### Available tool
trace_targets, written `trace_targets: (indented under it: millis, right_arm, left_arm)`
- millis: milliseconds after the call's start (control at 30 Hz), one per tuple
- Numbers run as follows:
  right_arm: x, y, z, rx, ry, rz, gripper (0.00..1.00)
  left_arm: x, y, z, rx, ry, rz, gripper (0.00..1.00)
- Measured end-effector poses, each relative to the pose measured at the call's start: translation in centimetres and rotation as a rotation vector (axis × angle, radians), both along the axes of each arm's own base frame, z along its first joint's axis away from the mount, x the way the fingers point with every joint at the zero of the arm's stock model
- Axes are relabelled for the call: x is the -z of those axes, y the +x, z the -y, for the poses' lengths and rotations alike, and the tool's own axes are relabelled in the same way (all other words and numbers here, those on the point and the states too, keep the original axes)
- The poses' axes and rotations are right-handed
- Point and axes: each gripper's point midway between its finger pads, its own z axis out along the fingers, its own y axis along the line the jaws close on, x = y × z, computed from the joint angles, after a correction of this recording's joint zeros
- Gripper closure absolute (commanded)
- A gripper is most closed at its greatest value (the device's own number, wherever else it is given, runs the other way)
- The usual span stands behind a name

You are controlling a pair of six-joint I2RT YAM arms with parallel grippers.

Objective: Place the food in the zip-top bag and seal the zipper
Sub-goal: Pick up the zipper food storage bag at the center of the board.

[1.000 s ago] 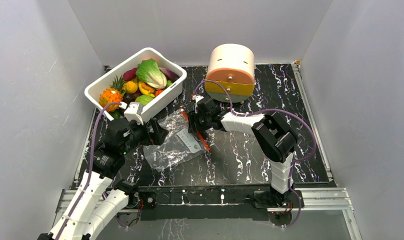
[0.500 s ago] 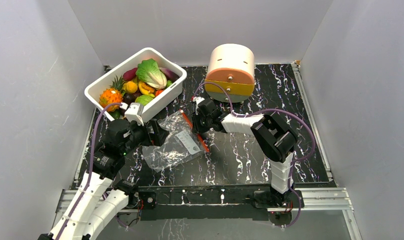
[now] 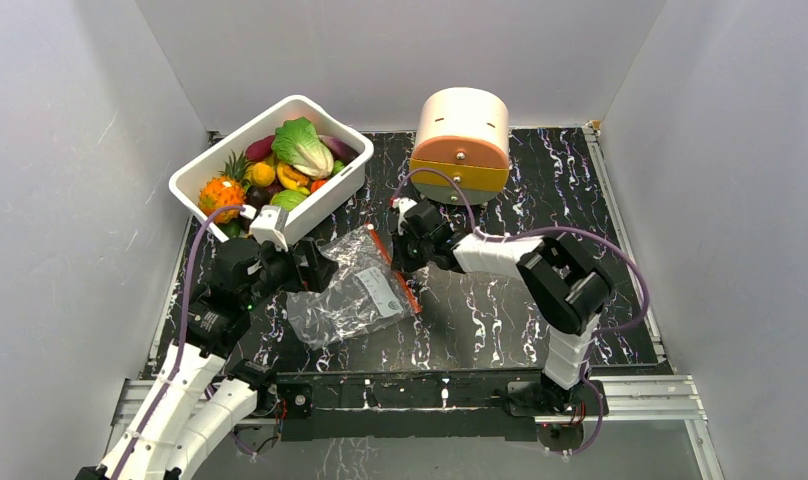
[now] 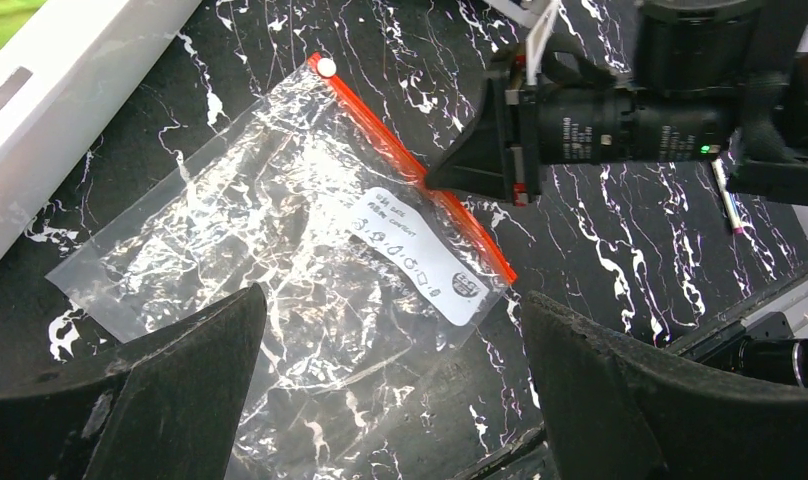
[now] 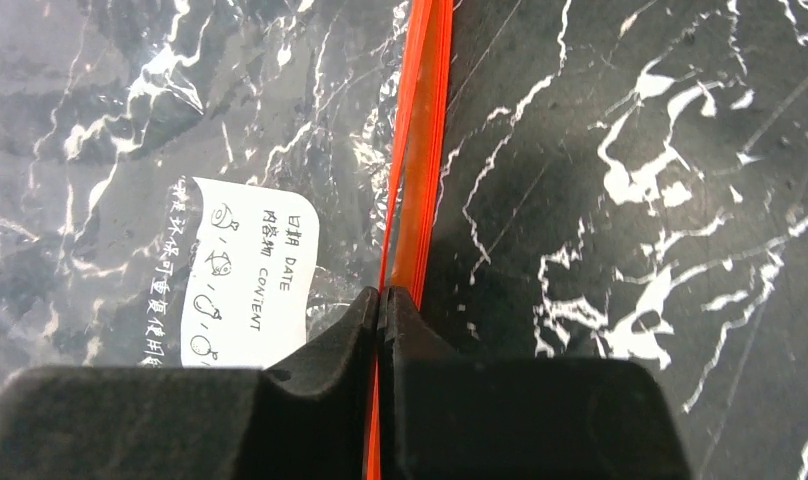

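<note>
Black marbled worktop [image 3: 500, 320]: right gripper [image 5: 383, 300] pinched tight on the zipper [image 5: 420, 150] of the flat zip-top bag [image 3: 355, 290]; left gripper [image 4: 395, 305] gapes empty. Best lift one lip only.

Top view: high, near edge, looking down on table [image 3: 480, 320]. Wrist views: close, downward; all share zip-top bag [image 3: 350, 290].

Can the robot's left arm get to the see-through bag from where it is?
Probably yes. The left end effector hangs open right above the zip-top bag, with nothing between them. The right end effector pinches only the zipper along one edge.
</note>
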Motion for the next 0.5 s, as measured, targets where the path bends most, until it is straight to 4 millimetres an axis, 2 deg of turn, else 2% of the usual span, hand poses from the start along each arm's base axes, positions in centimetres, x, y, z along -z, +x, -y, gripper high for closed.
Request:
trace_targets:
  millis: [133, 267, 367, 500]
  right_arm:
    - [-1.4, -0.9, 1.0, 0.003, 0.010, 0.027, 1.00]
    - [-3.3, -1.6, 1.9, 0.006, 0.034, 0.072, 1.00]
    - [-5.5, -2.4, 2.6, 0.001, 0.069, 0.115, 1.00]
    - [-9.0, -3.2, 3.0, -0.006, 0.146, 0.188, 1.00]
  left_arm:
    - [0.6, 0.2, 0.2, 0.006, 0.005, -0.025, 0.03]
    - [2.2, 0.6, 0.5, 0.001, 0.021, -0.107, 0.06]
    - [2.8, 1.1, 0.9, -0.004, 0.019, -0.164, 0.08]
    - [2.1, 1.8, 2.1, 0.000, -0.033, -0.201, 0.13]
